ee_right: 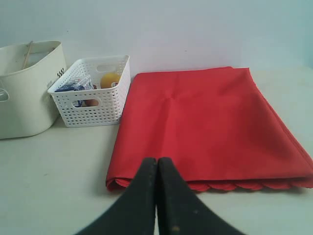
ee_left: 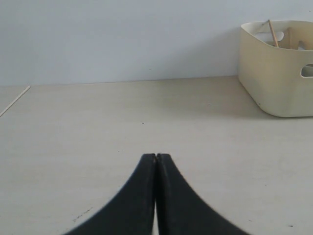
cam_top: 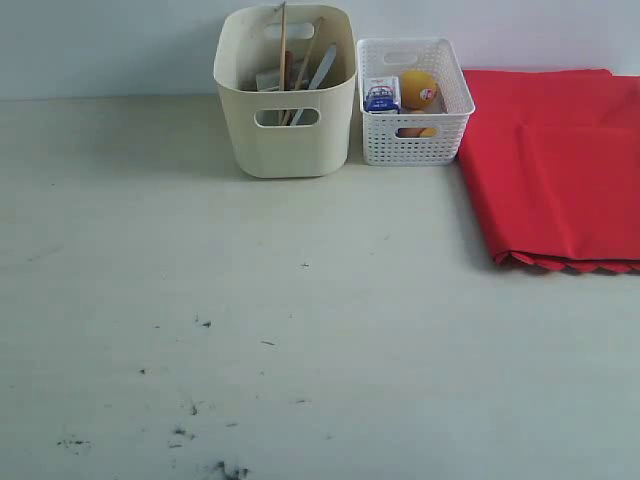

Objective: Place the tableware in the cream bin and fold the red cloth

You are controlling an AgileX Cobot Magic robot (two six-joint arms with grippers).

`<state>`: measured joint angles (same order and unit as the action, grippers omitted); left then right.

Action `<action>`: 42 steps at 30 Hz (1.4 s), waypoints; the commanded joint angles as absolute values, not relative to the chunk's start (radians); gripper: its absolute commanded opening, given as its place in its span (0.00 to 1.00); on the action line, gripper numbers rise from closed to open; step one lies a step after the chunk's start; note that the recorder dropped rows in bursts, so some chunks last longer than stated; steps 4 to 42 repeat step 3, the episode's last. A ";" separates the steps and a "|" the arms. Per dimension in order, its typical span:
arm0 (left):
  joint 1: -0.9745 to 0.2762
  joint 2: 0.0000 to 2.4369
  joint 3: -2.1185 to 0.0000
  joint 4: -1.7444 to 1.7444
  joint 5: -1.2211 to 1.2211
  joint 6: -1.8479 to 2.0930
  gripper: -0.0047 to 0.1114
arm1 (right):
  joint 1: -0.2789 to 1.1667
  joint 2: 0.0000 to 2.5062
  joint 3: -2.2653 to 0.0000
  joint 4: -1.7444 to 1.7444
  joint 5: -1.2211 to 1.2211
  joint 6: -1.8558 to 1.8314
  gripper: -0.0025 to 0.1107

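Observation:
The cream bin (cam_top: 286, 120) stands at the back of the table, with chopsticks (cam_top: 282, 50), a wooden spoon handle (cam_top: 303, 66) and a steel knife (cam_top: 319, 76) sticking up inside it; its other contents are hidden. The same cream bin (ee_left: 277, 73) shows in the left wrist view. The red cloth (cam_top: 560, 170) lies folded flat at the back right, scalloped edge toward the front. My left gripper (ee_left: 156, 156) is shut and empty over bare table. My right gripper (ee_right: 157, 160) is shut and empty, just in front of the red cloth (ee_right: 210, 122). Neither arm appears in the exterior view.
A white lattice basket (cam_top: 445, 128) stands between bin and cloth, holding an orange (cam_top: 418, 88) and a milk carton (cam_top: 382, 94). The table (cam_top: 300, 330) carries small dark smudges near the front left. A pale wall closes the back.

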<state>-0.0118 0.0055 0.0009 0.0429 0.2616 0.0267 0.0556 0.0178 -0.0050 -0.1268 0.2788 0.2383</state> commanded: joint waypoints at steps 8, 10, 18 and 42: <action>-0.011 0.000 0.000 0.037 0.260 0.022 0.06 | 0.058 0.011 0.000 -0.135 0.274 0.232 0.02; -0.011 0.000 0.000 0.037 0.260 0.022 0.06 | 0.058 0.011 0.000 -0.135 0.274 0.232 0.02; -0.011 0.000 0.000 0.037 0.260 0.022 0.06 | 0.058 0.011 0.000 -0.135 0.274 0.232 0.02; -0.011 0.000 0.000 0.037 0.260 0.022 0.06 | 0.058 0.011 0.000 -0.135 0.274 0.232 0.02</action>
